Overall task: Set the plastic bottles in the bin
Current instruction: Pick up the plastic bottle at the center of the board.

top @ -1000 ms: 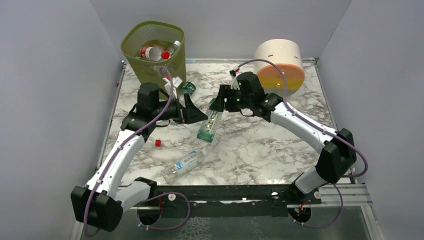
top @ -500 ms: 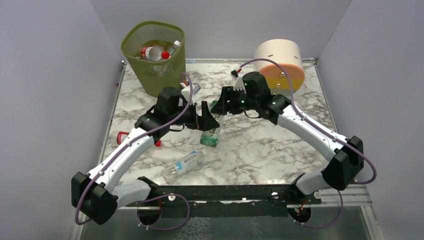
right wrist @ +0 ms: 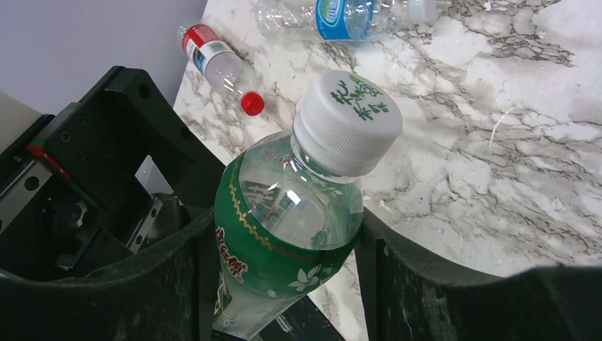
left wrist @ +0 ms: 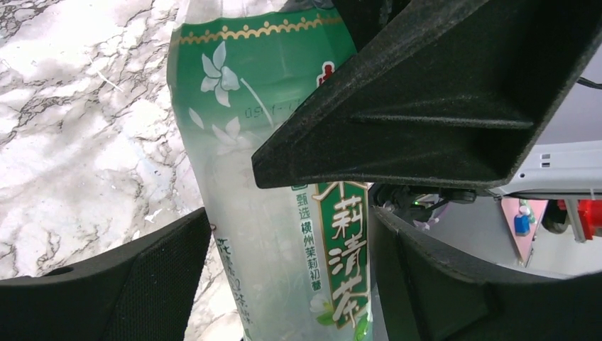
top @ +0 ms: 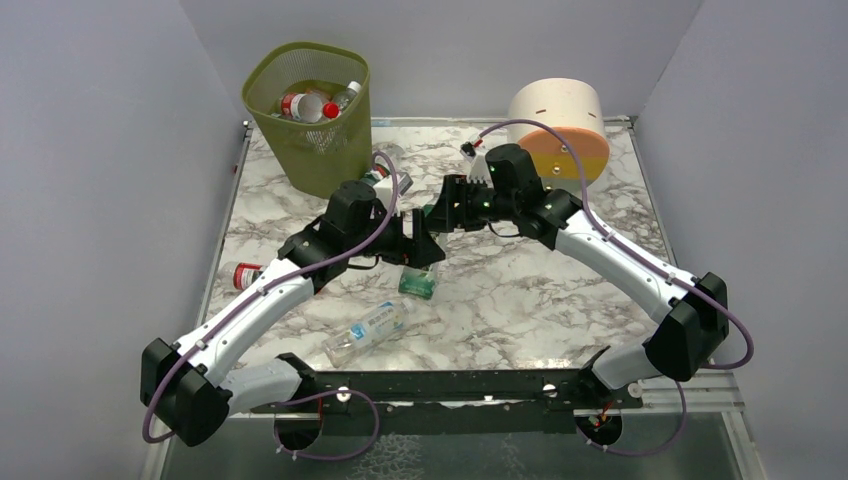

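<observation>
A green-labelled plastic bottle (top: pixel 418 280) with a white cap hangs above the table's middle. My right gripper (top: pixel 436 214) is shut on its shoulder (right wrist: pixel 298 206), pads on both sides, just under the cap. My left gripper (top: pixel 424 246) has come round the body (left wrist: pixel 284 213) lower down, and its pads sit against both sides of the label. The olive mesh bin (top: pixel 300 150) stands at the back left with several bottles (top: pixel 300 105) inside. A blue-labelled bottle (top: pixel 370 328) and a red-labelled bottle (top: pixel 243 274) lie on the table.
A cream cylinder (top: pixel 560 125) with orange and yellow bands stands at the back right. A clear bottle (top: pixel 392 153) lies by the bin's foot, partly hidden behind my left wrist. Grey walls close in the marble table (top: pixel 520 300) on three sides.
My left arm swung right from beside the bin to the hanging bottle and narrowed its jaws round the body. My right gripper kept its hold and barely moved.
</observation>
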Robot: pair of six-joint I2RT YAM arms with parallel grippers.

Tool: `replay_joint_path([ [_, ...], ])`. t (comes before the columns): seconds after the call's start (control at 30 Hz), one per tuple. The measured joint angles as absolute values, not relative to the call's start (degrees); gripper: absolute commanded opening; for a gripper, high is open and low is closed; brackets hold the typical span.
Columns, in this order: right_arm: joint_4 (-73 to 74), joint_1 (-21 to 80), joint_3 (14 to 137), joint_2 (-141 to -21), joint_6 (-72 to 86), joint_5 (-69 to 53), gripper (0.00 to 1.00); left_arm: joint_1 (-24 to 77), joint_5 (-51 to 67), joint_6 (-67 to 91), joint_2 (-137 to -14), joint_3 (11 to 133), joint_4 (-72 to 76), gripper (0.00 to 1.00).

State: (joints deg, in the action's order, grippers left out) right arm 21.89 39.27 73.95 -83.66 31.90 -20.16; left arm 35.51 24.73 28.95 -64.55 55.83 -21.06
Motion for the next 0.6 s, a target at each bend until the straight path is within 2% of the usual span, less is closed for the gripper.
replay_joint_path([
  [0.2,21.54,39.24,73.95,-83.66,32.51,-21.10,0.54,36.51,23.42,29.50,-64.75,55.83,-20.78,0.67],
  [0.3,21.52,39.24,73.95,-83.66,32.53,-21.02,0.56,36.53,22.96,29.78,-64.77,55.83,-20.78,0.56],
  [0.43,21.54,39.03,73.95,-83.68,32.91,-20.88,0.61,36.84,22.26,29.74,-64.93,55.83,-20.67,0.55],
  [0.6,21.56,38.92,73.91,-83.68,33.06,-20.86,0.78,36.88,22.22,29.74,-65.34,55.83,-20.38,0.54],
])
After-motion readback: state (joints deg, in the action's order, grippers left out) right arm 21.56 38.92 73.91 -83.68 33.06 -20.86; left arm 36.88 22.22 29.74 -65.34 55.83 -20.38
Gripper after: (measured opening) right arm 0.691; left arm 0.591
